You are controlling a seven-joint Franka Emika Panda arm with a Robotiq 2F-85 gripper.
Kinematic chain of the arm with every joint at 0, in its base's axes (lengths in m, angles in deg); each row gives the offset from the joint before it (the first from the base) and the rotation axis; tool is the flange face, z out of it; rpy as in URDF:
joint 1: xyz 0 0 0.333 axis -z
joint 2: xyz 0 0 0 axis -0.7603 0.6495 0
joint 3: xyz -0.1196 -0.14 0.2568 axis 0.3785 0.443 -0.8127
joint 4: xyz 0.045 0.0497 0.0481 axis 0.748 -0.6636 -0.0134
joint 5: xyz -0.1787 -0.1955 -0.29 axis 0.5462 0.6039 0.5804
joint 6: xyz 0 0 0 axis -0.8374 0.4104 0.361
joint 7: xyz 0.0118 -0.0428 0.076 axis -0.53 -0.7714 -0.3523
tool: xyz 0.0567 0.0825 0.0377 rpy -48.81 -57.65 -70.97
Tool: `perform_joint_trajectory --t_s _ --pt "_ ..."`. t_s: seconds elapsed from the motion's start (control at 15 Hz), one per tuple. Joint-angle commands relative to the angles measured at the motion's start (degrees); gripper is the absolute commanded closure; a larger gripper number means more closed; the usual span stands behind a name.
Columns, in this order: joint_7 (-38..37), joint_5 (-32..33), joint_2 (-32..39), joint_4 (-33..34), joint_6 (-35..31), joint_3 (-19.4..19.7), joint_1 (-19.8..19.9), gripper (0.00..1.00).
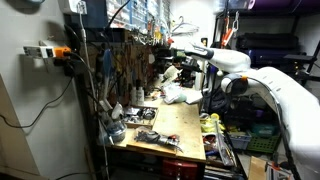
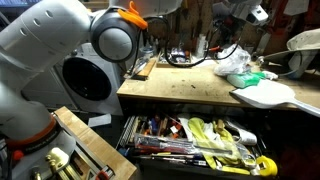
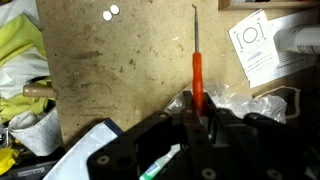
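Since the claw [image 3: 200, 113] is clenched on the orange-handled tool [image 3: 198, 75] at its handle end, over the bench [image 3: 120, 70] beside the plastic bag [image 3: 240, 100], I'd keep the wrist level; the long shaft levers easily.

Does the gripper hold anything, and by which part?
The gripper appears shut on the orange-handled tool, at the end of its handle; the thin metal shaft sticks out free.

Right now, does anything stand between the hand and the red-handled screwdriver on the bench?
Nothing visible does. In the wrist view the red-handled screwdriver has its handle end between the fingers of the hand. Crumpled clear plastic lies beside it, not across it.
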Motion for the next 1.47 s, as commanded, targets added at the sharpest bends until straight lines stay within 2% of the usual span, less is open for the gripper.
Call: perform_joint_trajectory --t_s 0.0,0.07,0.13,0.33,0.47,0.53,0.93,1.4 --pt "0.21 0.17 -1.19 -1.95 -0.79 -0.18 0.02 0.89" --pt "0.21 0.17 -1.19 -1.92 -0.79 -0.18 0.01 0.89" --pt "-0.78 0.39 -1.24 -1.91 -1.03 0.09 -0.27 0.97" --pt "-3.36 1.24 -0.6 -3.36 -0.63 0.9 -1.74 0.97" --pt "-6.89 2.09 3.8 1.99 2.44 1.73 -2.82 0.97" --pt "-8.6 2.18 4.54 1.99 2.29 1.99 -3.01 0.97" --pt "-14.1 1.28 8.35 1.6 3.98 1.66 -1.48 0.97" --pt "-18.67 2.65 10.14 0.45 1.83 2.65 -2.57 0.97"
